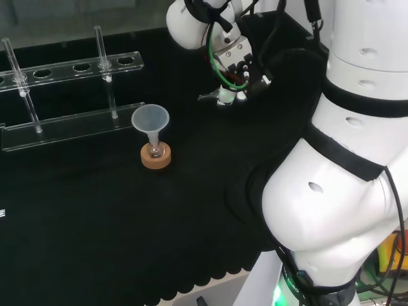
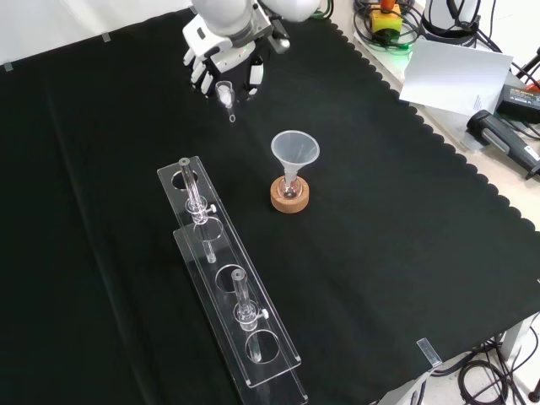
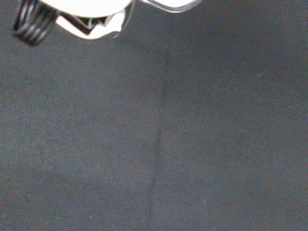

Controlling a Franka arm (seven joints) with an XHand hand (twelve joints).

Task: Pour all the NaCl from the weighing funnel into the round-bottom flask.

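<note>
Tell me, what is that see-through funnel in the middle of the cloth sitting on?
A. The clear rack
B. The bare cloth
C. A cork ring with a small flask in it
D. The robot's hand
C: the funnel stands with its stem in a small flask on a cork ring.

A lab: clear tube rack centre-left in the front view, funnel mid-frame, black-clothed bench.

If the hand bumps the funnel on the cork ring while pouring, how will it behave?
The funnel is wide above and narrow below, so it probably tips easily. Its stem sits in a small flask on a cork ring, which may slide on the cloth. It looks thin and light.
</note>
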